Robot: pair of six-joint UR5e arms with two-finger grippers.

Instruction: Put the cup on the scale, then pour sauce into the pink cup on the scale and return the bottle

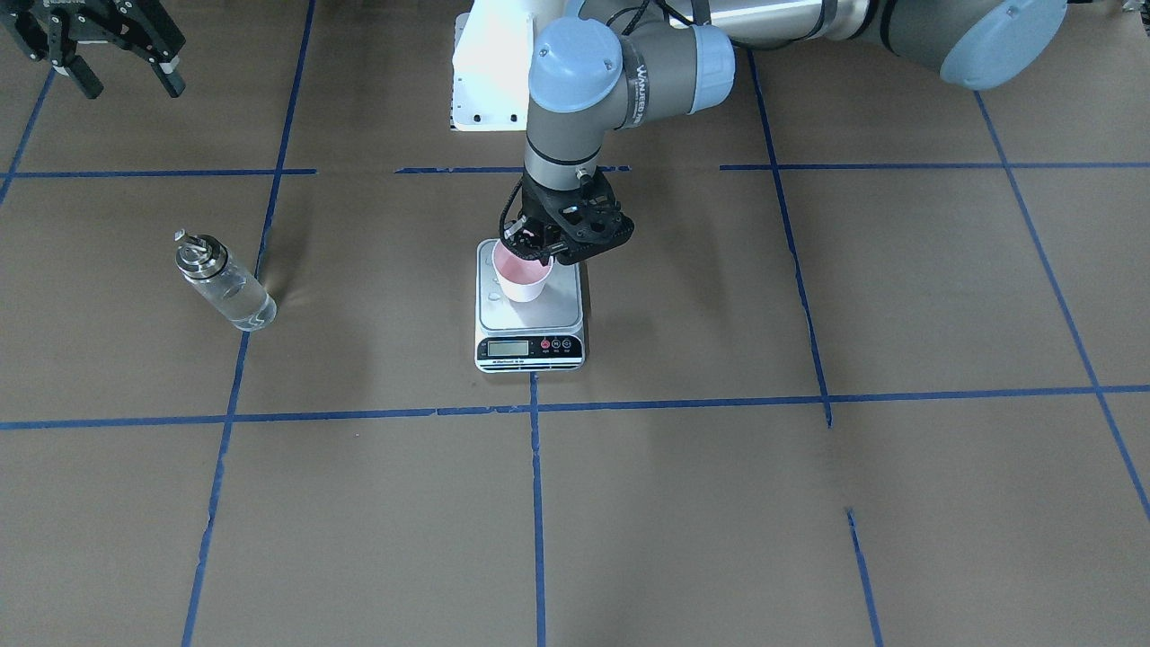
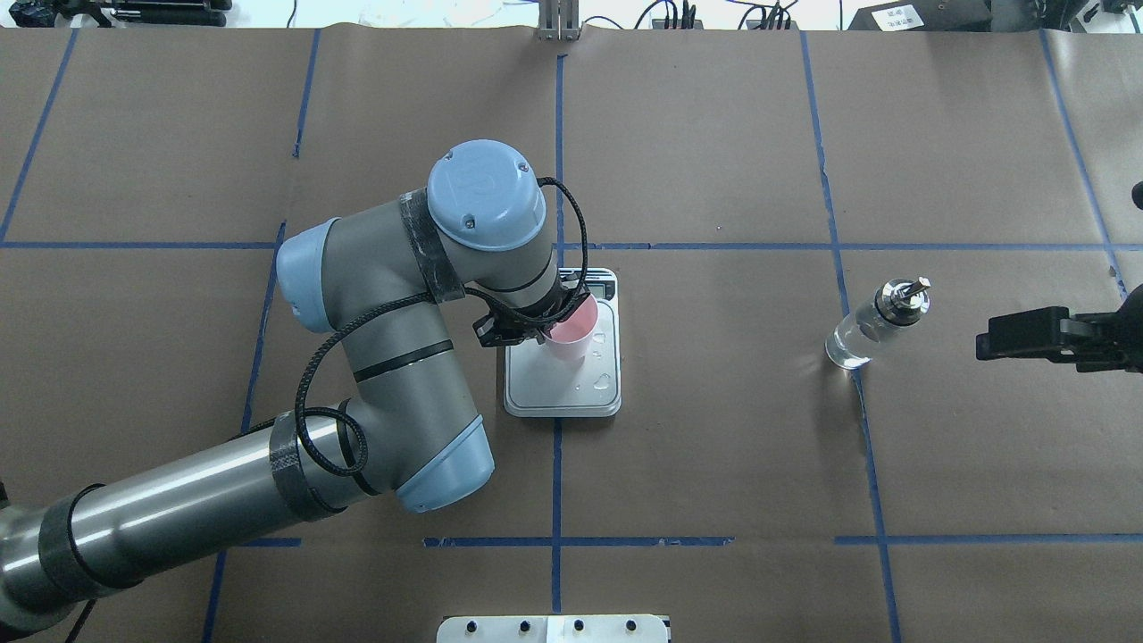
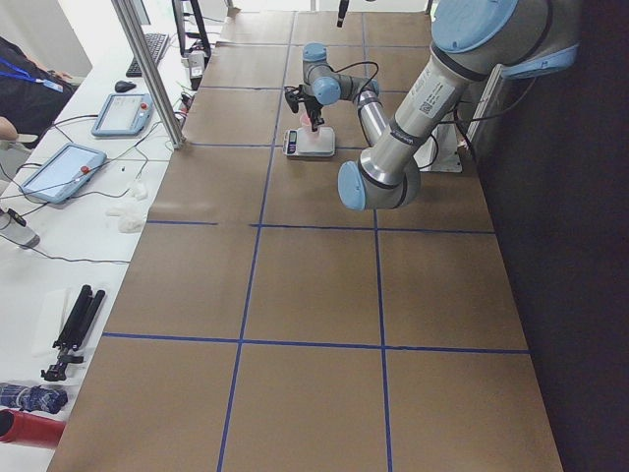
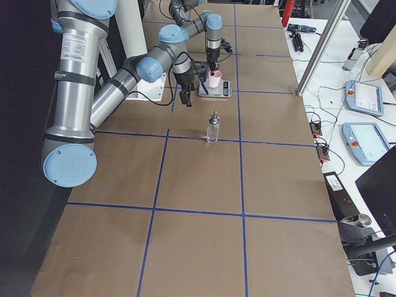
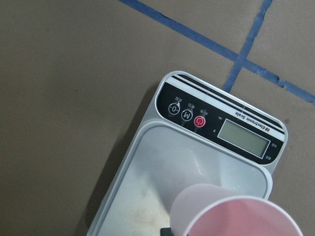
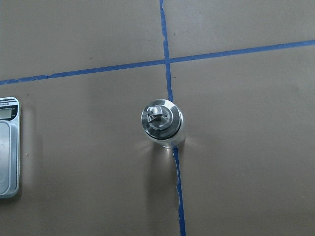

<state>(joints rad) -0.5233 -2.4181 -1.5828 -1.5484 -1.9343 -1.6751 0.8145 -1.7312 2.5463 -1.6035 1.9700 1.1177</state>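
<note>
Nearest the front-facing camera lay the brown table (image 1: 719, 521), crossed by blue tape lines (image 1: 539, 503). Beyond it sat the scale (image 1: 559, 305), its black strip and display (image 1: 508, 348) turned toward that camera; the digits were too small to read. The cup (image 1: 523, 274) stood upright on the far left part of the platform, pink inside, with bare metal around it. The left gripper (image 1: 530, 250) hung right over the cup's far rim, its fingers at the rim. The gripper's own body hid most of them, and the left wrist view caught little more than the cup's lip at its bottom edge, but the fingers pinched the cup.

Well apart from the scale, on the robot's right, the bottle (image 1: 225, 288) stood on a tape line with its silver cap on top. The sauce (image 1: 244, 307) inside was clear and hard to make out. Farthest back, the right gripper (image 1: 130, 88) hovered with its fingers spread and nothing between them, cut off by the frame's top corner
</note>
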